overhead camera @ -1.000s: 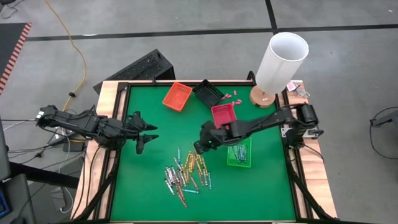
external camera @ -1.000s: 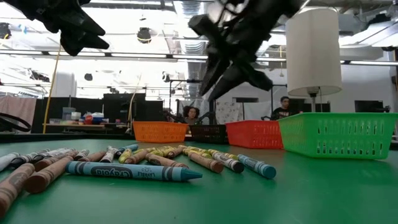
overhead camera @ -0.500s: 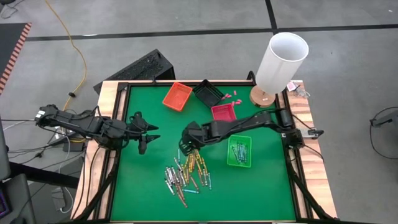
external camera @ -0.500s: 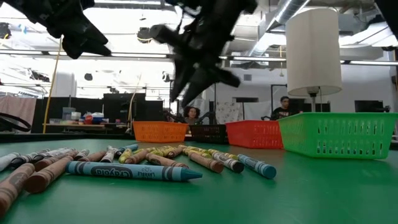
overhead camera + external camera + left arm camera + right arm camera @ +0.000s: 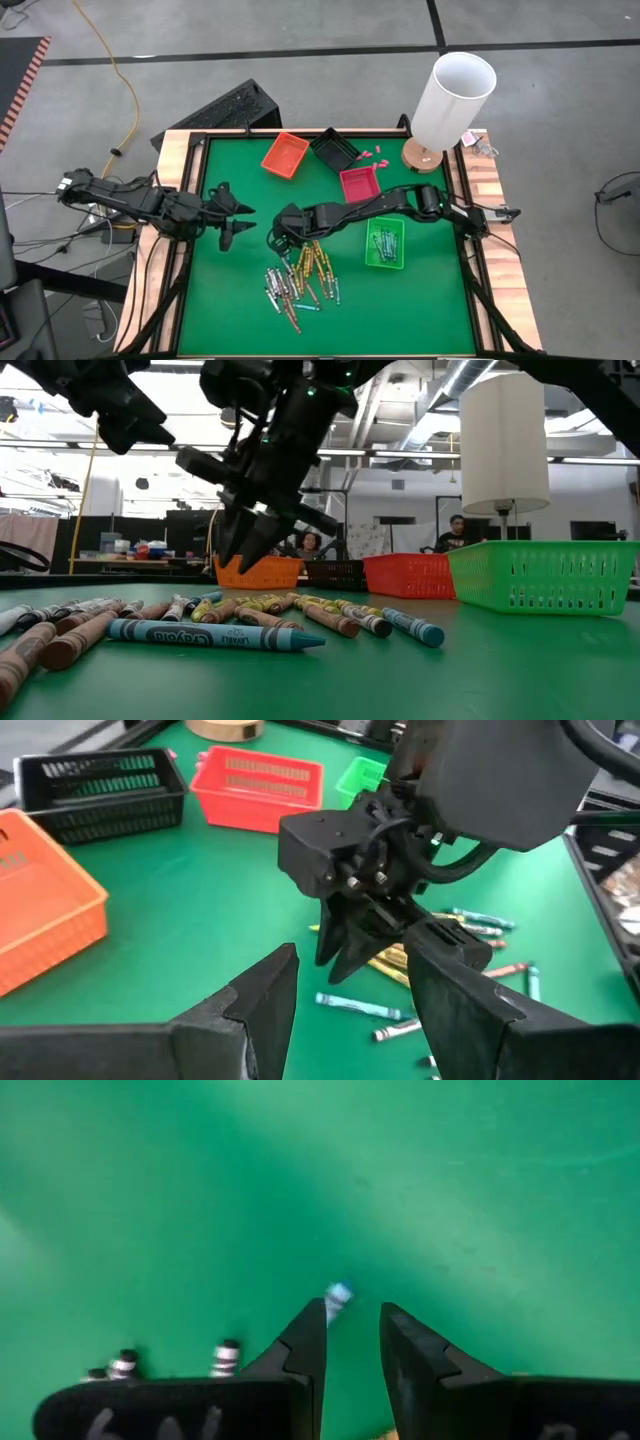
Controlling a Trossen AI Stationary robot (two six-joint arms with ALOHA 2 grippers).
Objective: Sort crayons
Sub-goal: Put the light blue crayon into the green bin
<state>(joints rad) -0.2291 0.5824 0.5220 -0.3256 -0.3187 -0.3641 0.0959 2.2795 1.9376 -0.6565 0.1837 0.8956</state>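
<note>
Several crayons [image 5: 300, 275] lie loose in a pile on the green table, also in the low view [image 5: 215, 635]. More crayons lie in the green tray [image 5: 385, 243]. My right gripper [image 5: 283, 232] hangs over the pile's far left end, fingers pointing down, a little open and empty. In its wrist view [image 5: 350, 1312] the tip of a light blue crayon [image 5: 338, 1294] shows on the table just past the fingertips. The low view [image 5: 245, 545] shows the gripper above the table. My left gripper [image 5: 232, 215] is open and empty near the table's left side, facing the right gripper [image 5: 345, 945].
An orange tray [image 5: 285, 155], a black tray [image 5: 333, 150] and a red tray [image 5: 360, 183] stand at the far side. Small pink bits [image 5: 370, 155] lie beside the black tray. A white lamp [image 5: 450, 100] stands at the far right corner. Bare green table lies at the near left.
My right gripper has gone from beside the green tray toward the table's left edge and come down, now over the far left end of the crayon pile. The crayons have not moved.
</note>
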